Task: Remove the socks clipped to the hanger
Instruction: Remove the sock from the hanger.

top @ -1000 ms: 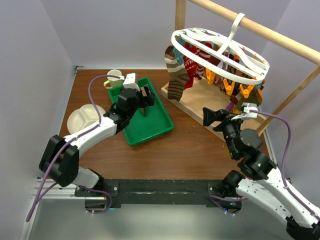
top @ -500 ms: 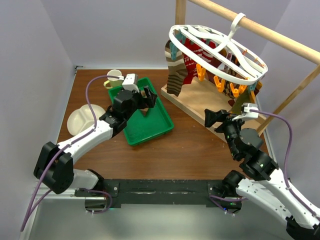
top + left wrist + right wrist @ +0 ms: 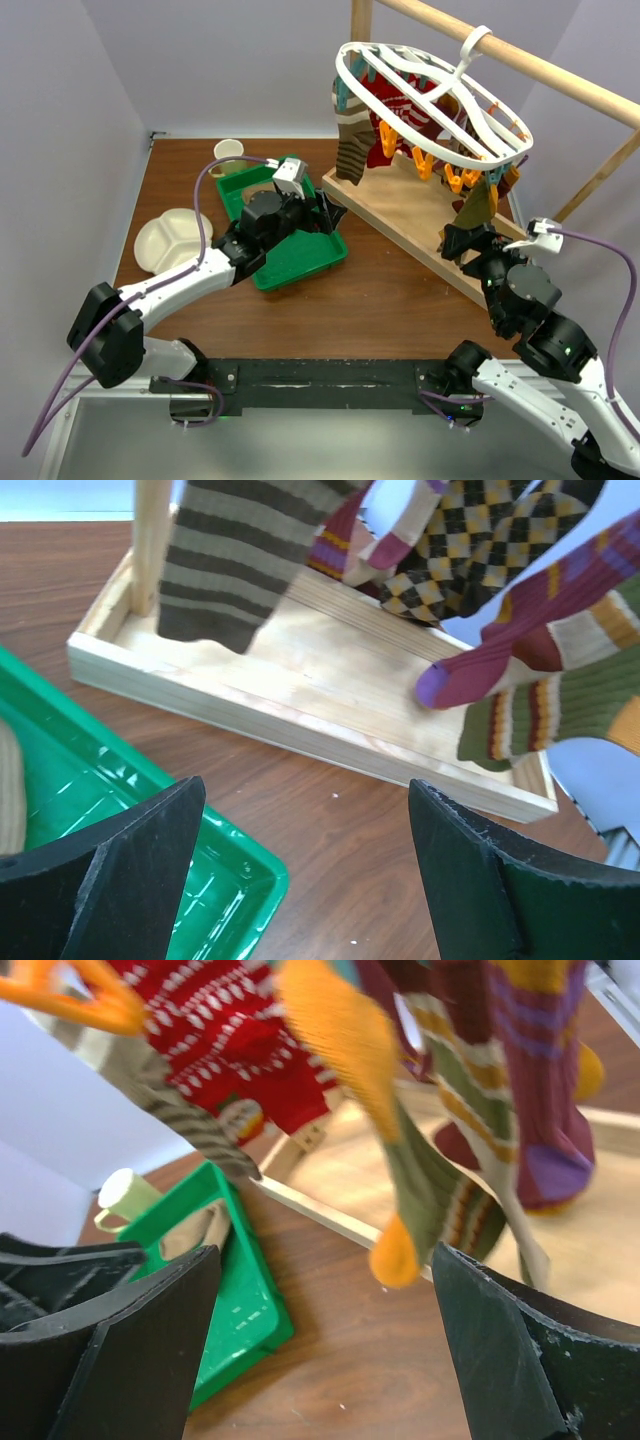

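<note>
From above, the socks (image 3: 385, 110) hang in a bunch under the white hanger (image 3: 452, 95), which hooks on the wooden rail (image 3: 560, 78) at the back right of the desk (image 3: 380, 300). Your left claw (image 3: 325, 208) and right claw (image 3: 465, 240) are both wide open and hold nothing. The socks look soft, light and floppy. The hanger may swing when you tug, so pinch a sock low, near its toe, and pull down gently. The hanger hides where the clips (image 3: 455, 180) bite, and you cannot count the socks. In the left wrist view, a striped sock (image 3: 235, 560) and a purple-toed sock (image 3: 520, 630) dangle over the wooden base (image 3: 320, 700), with their tops cut off. In the right wrist view, a green sock with an orange toe (image 3: 430, 1190) hangs nearest, but it is blurry.
</note>
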`<move>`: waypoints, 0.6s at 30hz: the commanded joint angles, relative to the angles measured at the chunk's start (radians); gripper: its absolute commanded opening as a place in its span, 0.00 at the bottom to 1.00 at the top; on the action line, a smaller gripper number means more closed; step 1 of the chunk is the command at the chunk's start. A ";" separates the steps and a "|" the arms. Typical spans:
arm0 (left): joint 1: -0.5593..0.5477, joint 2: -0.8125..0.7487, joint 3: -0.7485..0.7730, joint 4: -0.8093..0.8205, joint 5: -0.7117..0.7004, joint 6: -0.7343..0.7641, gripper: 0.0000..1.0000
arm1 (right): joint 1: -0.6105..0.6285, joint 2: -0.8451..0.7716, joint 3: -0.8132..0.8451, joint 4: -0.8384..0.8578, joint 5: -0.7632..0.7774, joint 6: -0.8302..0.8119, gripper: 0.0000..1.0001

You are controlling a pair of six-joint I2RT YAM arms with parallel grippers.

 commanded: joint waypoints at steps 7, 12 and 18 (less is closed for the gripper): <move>-0.003 -0.082 -0.004 0.060 0.070 0.022 0.87 | -0.001 0.009 -0.071 -0.023 0.128 0.105 0.88; -0.003 -0.102 0.010 0.032 0.079 0.040 0.86 | -0.001 0.111 -0.200 0.265 0.133 0.040 0.85; -0.003 -0.121 0.002 0.021 0.116 0.053 0.86 | -0.003 0.208 -0.243 0.439 0.173 0.006 0.84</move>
